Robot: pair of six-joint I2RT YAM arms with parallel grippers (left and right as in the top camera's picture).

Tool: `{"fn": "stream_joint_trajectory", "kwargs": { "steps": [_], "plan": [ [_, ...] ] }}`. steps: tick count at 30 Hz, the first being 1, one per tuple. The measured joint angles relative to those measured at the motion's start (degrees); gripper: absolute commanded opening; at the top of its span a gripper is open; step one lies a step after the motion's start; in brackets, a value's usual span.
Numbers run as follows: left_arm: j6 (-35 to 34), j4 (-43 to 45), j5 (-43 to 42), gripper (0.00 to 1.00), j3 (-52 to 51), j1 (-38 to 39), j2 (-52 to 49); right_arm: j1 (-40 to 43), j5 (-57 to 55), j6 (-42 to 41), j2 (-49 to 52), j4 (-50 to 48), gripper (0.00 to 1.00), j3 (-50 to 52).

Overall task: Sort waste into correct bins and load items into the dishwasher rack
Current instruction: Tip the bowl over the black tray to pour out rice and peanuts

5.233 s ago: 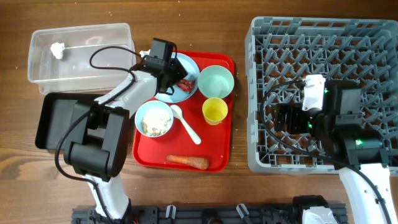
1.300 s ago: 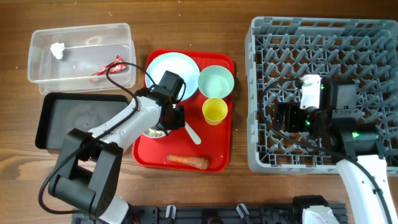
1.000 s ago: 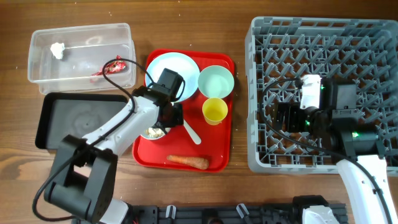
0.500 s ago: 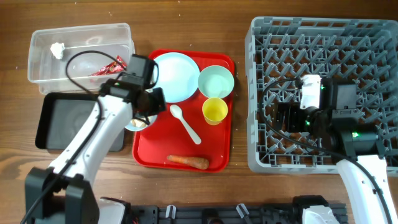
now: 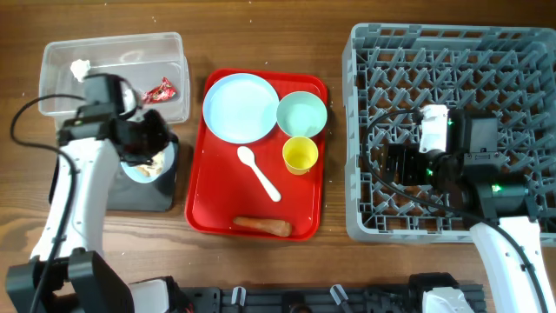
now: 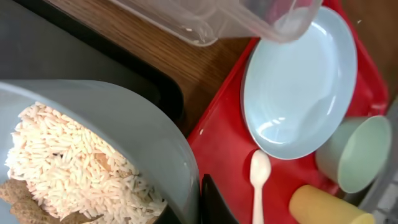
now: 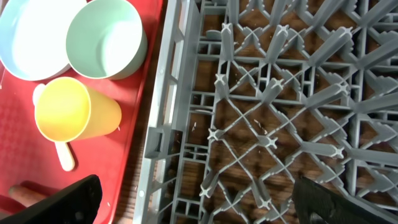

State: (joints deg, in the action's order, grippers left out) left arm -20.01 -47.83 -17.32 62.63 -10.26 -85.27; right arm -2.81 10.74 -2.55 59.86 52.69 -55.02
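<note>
My left gripper (image 5: 149, 146) is shut on the rim of the light blue bowl (image 5: 146, 165) and holds it over the black tray (image 5: 78, 174). The bowl (image 6: 143, 134) is full of beige food scraps (image 6: 68, 155), with the gripper (image 6: 198, 202) pinching its edge. A red wrapper (image 5: 159, 89) and a white scrap (image 5: 80, 68) lie in the clear tub (image 5: 113, 52). On the red tray (image 5: 208, 209) sit the plate (image 5: 240, 107), green bowl (image 5: 301, 113), yellow cup (image 5: 300, 154), spoon (image 5: 259, 172) and carrot (image 5: 263, 226). My right gripper (image 7: 199, 205) hangs open and empty over the dishwasher rack (image 7: 280, 93).
The rack (image 5: 452, 52) fills the right side of the table, its left wall close to the red tray's right edge. The clear tub's corner (image 6: 249, 18) overhangs near the plate (image 6: 298, 93). Bare wood lies along the front edge.
My left gripper has carried the light blue bowl leftward off the red tray to above the black tray. The right arm has stayed still.
</note>
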Motion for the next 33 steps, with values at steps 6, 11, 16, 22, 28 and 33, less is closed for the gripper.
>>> {"fn": "stream_joint_trajectory", "kwargs": {
  "steps": [6, 11, 16, 22, 28, 33],
  "plan": [
    [6.6, 0.5, -12.7, 0.04, -0.5, -10.1, 0.0, 0.0, 0.0, 0.0, 0.0, 0.0, 1.0, 0.0],
    [10.9, 4.2, -23.8, 0.04, -4.5, -18.2, -0.1, 0.0, 0.0, 0.0, 0.0, 0.0, 1.0, 0.0],
    [12.3, 9.3, -35.6, 0.04, -8.6, -24.7, -3.0, 0.0, 0.0, 0.0, 0.0, 0.1, 1.0, 0.0],
    [13.0, 11.0, -46.8, 0.04, -11.6, -29.6, -7.2, 0.0, 0.0, 0.0, 0.0, 0.2, 1.0, 0.0],
    [18.2, 11.0, -57.5, 0.04, -11.7, -33.9, -12.7, 0.0, 0.0, 0.0, 0.0, 0.5, 1.0, 0.0],
    [21.9, 11.1, -64.3, 0.04, -11.7, -34.3, -14.5, 0.0, 0.0, 0.0, 0.0, 0.7, 1.0, 0.0]
  ]
}}
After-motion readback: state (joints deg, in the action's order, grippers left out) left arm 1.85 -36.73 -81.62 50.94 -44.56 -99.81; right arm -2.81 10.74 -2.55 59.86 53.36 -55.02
